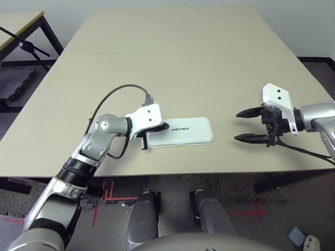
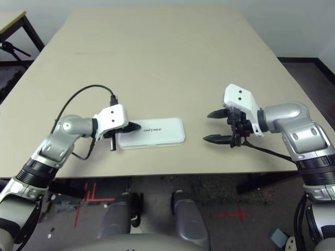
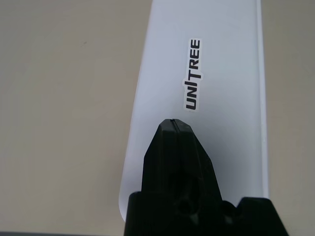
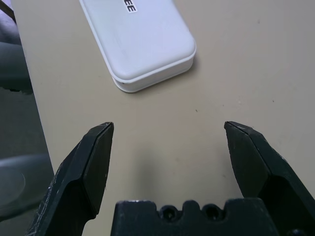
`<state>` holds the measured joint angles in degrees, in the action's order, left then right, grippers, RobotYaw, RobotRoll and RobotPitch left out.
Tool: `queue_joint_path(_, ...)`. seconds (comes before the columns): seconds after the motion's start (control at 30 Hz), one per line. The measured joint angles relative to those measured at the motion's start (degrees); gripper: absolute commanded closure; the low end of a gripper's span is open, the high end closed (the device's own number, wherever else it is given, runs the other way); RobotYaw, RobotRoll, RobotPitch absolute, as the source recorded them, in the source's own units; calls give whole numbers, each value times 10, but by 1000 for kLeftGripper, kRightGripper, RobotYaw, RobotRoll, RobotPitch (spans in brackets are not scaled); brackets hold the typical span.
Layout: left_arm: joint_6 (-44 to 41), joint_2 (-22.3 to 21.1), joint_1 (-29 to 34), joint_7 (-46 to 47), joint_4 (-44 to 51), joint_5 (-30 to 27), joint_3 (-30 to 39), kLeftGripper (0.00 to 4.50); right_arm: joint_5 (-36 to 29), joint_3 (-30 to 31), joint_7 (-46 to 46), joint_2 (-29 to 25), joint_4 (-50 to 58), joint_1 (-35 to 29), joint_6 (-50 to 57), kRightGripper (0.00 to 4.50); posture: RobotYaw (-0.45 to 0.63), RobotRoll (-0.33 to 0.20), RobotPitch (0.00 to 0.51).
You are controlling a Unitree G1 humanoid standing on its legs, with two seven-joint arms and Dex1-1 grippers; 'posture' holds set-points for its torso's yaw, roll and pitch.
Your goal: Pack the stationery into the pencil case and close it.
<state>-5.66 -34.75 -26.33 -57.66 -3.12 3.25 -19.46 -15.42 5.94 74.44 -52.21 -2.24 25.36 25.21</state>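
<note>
Left gripper: 2 black fingers pressed together, nothing pinched between them, tips over the left part of the pencil case lid, short of the dark "UNITREE" lettering. Whether the tips bore on the lid or hung just above it was hard to tell. Right gripper: 2 black fingers spread wide, holding nothing, off to the right of the case with bare tabletop between, fingertips pointing toward it. The case, white with rounded corners, lay flat near the front edge of the table, lid up; 1 of its short ends faced the right gripper. The left gripper covered part of the case's left end. A black cable looped up behind the left wrist and down to the arm. Beyond the table's far left side stood 1 more table with a dark leg, and a black stand near it.
</note>
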Motion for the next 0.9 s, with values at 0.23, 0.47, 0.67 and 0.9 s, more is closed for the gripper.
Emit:
queue_joint_path(0.23,2,33,2,26,-16,-4,15,3893,16,0,-15,15,-23,5,-31,0,-94,0,121)
queue_joint_path(0.47,14,57,1,97,-73,-47,109,1193,34,-35,-133,113,-153,73,-145,0,-83,0,133)
queue_joint_path(0.67,22,55,-9,153,-112,-87,209,35,63,-84,-284,154,-298,130,-202,0,-69,0,137)
queue_joint_path(0.9,82,42,-82,287,-264,-93,306,35,71,-139,-434,177,-425,173,-267,0,-67,0,133)
